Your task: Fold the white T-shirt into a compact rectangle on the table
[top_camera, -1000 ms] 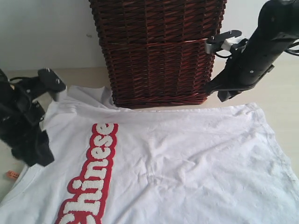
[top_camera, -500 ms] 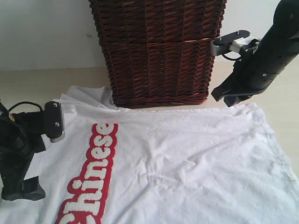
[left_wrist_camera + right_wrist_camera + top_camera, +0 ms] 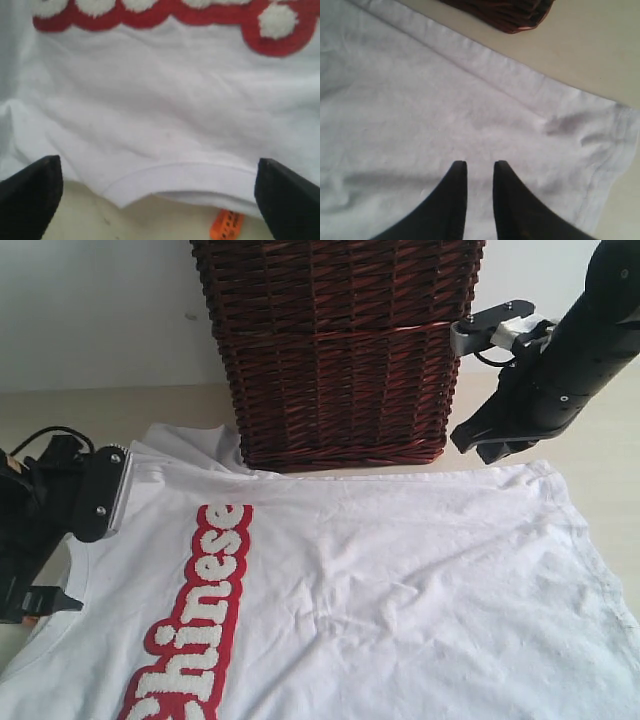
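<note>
Fabric lies flat: the white T-shirt (image 3: 400,580) covers the table (image 3: 60,410) across the lower frame, below the basket (image 3: 340,350). The left gripper (image 3: 157,172) gapes wide and empty over the collar (image 3: 190,175). The right gripper (image 3: 480,170), jaws narrowly parted and empty, hovers above the upper-right hem corner. Best to pinch only the edges, both sides together.

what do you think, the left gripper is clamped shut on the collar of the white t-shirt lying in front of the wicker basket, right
Not quite. The left gripper is wide open, clamping nothing; the left wrist view shows the collar lying free between its spread jaws. The white T-shirt does lie in front of the wicker basket.
</note>
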Controlling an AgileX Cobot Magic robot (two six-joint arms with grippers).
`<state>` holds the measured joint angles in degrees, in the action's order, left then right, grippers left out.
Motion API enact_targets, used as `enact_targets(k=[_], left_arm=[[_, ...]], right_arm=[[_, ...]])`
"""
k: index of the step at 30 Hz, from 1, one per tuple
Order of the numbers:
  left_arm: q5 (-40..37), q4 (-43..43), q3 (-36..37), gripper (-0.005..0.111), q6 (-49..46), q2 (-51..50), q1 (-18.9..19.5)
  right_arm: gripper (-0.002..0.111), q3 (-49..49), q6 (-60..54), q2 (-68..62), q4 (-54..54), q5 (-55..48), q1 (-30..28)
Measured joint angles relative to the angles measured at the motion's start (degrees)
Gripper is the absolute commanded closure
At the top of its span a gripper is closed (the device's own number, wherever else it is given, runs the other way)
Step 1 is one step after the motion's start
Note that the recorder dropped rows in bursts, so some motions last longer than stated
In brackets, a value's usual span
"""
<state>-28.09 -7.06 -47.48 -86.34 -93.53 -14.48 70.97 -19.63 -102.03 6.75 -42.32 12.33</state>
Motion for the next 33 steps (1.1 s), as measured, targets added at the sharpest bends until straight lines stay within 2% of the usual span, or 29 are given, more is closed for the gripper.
enact_targets(k=[7, 8, 10, 12, 15, 20, 25, 33], left_arm=[[-16.96, 1.39, -9.76, 0.002, 2.05, -5.02, 6.56], [-19.72, 1.39, -11.36, 0.002, 2.19, -6.5, 6.79], [-24.01, 1.01, -14.24, 0.002, 1.73, -10.71, 6.88], [-24.02, 0.24, -14.72, 0.002, 0.15, -13.18, 6.88], [-23.21, -2.65, -14.85, 0.002, -3.92, -15.54, 6.88], [-20.04, -5.26, -14.94, 0.002, -7.16, -16.73, 6.88], [-17.92, -1.99, -14.97, 0.002, -6.67, -18.95, 6.88], [-17.0, -1.37, -15.06, 0.002, -6.45, -18.63, 6.88]], right_arm=[[0.086, 0.0, -3.72, 0.0, 0.0, -0.37, 0.0], [0.084, 0.0, -5.5, 0.0, 0.0, -0.64, 0.0], [0.07, 0.0, -11.34, 0.0, -0.25, -2.4, 0.0], [0.061, 0.0, -14.62, 0.0, -0.96, -3.46, 0.0], [0.054, 0.0, -18.81, 0.0, -1.32, -4.25, 0.0], [0.054, -0.49, -22.9, 0.09, -1.44, -4.61, 0.0], [0.054, -4.54, -26.83, 0.09, -2.35, -4.23, 0.0], [0.054, -10.29, -35.7, 0.09, -4.7, -1.78, 0.0]])
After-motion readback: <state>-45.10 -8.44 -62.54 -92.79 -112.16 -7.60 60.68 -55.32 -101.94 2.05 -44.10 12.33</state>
